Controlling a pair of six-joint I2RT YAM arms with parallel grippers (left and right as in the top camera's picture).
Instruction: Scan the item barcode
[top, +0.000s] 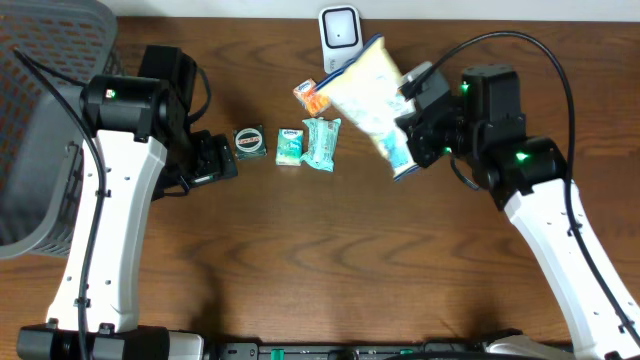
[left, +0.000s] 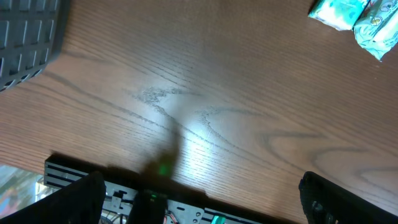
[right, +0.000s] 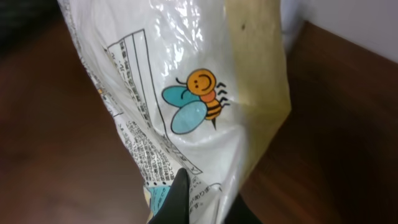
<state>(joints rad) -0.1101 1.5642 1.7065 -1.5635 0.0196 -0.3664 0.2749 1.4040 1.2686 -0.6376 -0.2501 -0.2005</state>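
The item is a white and yellow snack bag (top: 370, 100) with a bee drawing (right: 199, 99) and printed text. My right gripper (top: 415, 145) is shut on its lower end and holds it above the table, tilted, with its top end near the white scanner (top: 340, 30) at the back edge. In the right wrist view a black fingertip (right: 179, 190) presses on the bag's film, and the gripper (right: 208, 202) is closed around it. Its barcode is hidden in every view. My left gripper (top: 215, 160) hangs open over bare wood (left: 205, 202), with nothing between its fingers.
A small dark box with a round label (top: 249, 142), two teal packets (top: 290, 147) (top: 322, 143) and an orange packet (top: 310, 97) lie between the arms. The teal packets (left: 348, 15) also show in the left wrist view. A grey basket (top: 40, 120) stands at the far left.
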